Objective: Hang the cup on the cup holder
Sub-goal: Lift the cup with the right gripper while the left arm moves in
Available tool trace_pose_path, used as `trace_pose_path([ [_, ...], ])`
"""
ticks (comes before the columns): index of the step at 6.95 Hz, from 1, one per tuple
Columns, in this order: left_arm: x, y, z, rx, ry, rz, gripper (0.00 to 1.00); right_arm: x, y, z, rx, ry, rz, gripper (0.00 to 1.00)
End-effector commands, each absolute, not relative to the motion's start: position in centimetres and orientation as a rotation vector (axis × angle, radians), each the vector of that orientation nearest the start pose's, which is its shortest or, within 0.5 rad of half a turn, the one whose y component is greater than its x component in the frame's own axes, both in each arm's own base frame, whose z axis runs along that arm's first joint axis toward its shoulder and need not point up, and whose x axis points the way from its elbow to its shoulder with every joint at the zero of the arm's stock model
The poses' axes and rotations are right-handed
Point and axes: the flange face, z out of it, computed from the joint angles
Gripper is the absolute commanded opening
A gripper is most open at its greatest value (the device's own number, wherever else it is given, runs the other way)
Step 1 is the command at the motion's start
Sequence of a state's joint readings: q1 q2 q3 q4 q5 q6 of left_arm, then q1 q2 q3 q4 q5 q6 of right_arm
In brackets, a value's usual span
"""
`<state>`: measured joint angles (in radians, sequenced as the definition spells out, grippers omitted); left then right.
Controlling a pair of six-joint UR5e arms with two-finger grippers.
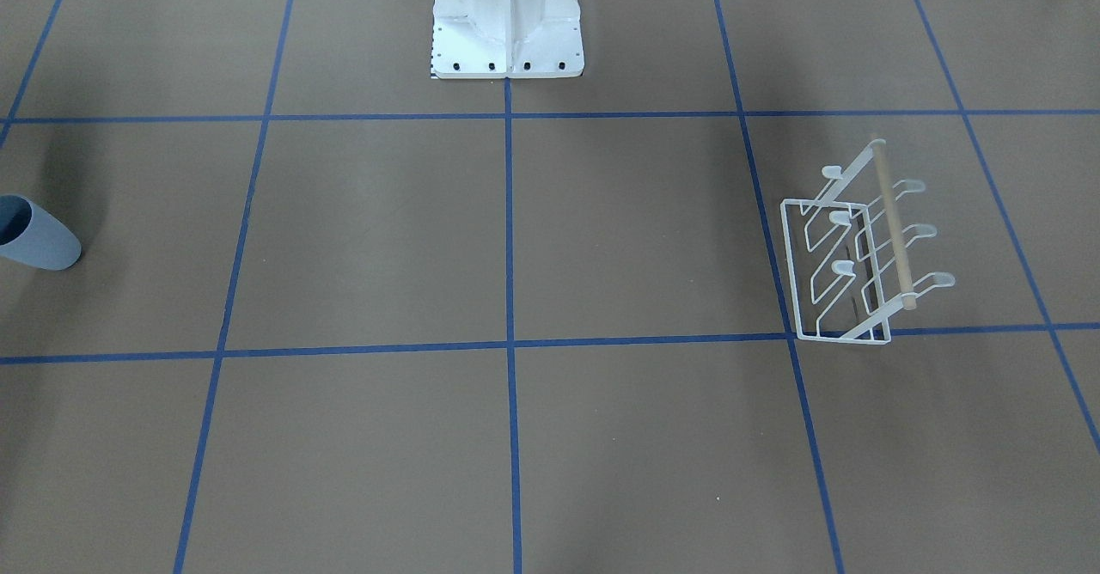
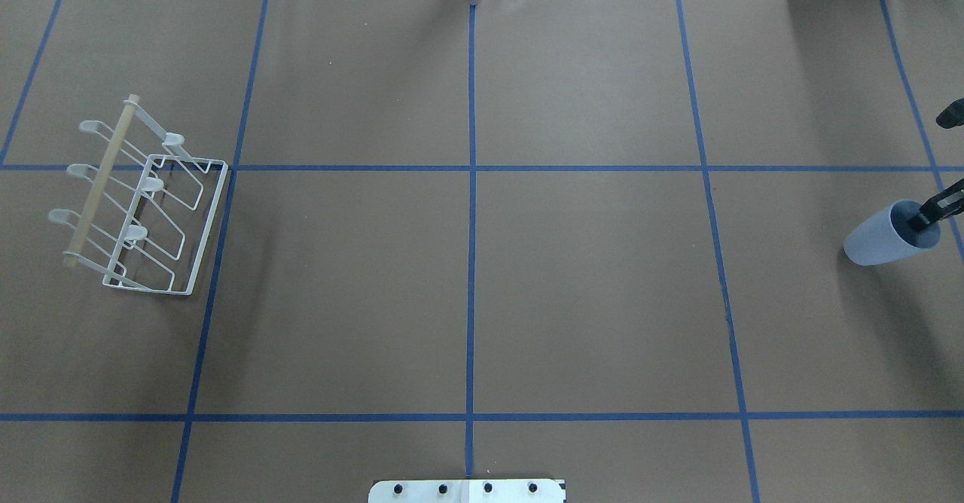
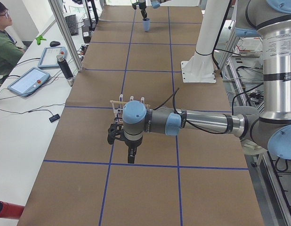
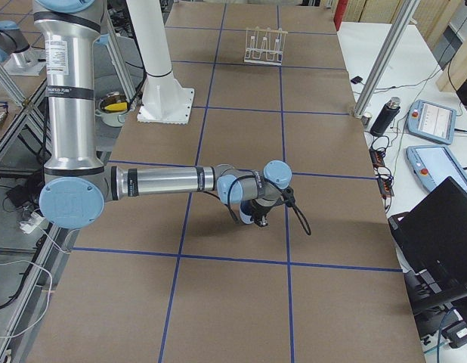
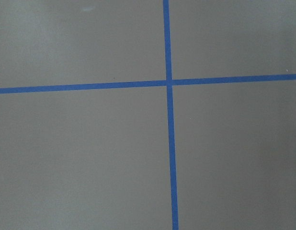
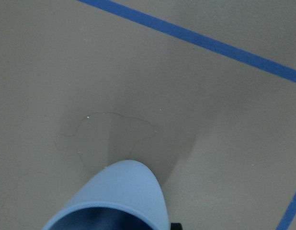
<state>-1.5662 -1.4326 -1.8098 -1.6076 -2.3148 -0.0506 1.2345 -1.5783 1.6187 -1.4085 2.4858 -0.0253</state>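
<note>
The pale blue cup (image 2: 877, 241) stands upright at the table's far right; it also shows at the left edge of the front view (image 1: 39, 237) and at the bottom of the right wrist view (image 6: 121, 191). My right gripper (image 2: 945, 160) is at the overhead view's right edge, closed, with one finger (image 2: 928, 215) inside the cup's mouth and the other beyond the rim. The white wire cup holder (image 2: 143, 202) with its wooden rod stands far left, empty (image 1: 859, 247). My left gripper (image 3: 121, 148) hangs over bare table near the rack; I cannot tell whether it is open.
The white robot pedestal (image 1: 509, 20) stands at the middle of the robot's side. Blue tape lines grid the brown table (image 2: 471, 262). An operator (image 3: 3, 42) sits with tablets beyond the far edge. A wide stretch of table lies between cup and rack.
</note>
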Motion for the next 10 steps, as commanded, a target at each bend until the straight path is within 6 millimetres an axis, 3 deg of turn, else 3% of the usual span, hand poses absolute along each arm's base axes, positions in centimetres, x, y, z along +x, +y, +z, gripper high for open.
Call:
trace_pose_path([
  [1,-5.4,-44.9,57.3,0.171,0.749,0.061,0.98,-11.7,-50.3,53.2,0.113,-1.100,-0.414,0.00],
  [2,-4.5,-44.9,54.3,0.223,0.761,0.098,0.98,-12.3,-51.8,47.1,0.152,-1.126,-0.371,0.00],
  [3,-3.8,-45.0,53.5,0.229,0.773,0.115,0.98,-12.9,-53.0,41.6,0.176,-1.172,-0.320,0.00],
  [4,-1.6,-45.4,52.1,0.212,0.875,0.148,0.98,-13.3,-54.3,36.9,0.231,-1.212,-0.280,0.00],
  [5,0.0,-46.5,48.6,0.181,0.989,0.094,0.98,-13.4,-54.3,33.7,0.262,-1.261,-0.227,0.00],
  [8,5.0,-46.5,42.9,0.187,1.150,-0.036,0.99,-18.9,-49.7,29.9,0.289,-1.445,-0.180,0.00],
  [10,9.4,-45.9,37.8,0.202,1.296,-0.082,0.98,-22.5,-46.2,28.1,0.297,-1.606,-0.125,0.00],
])
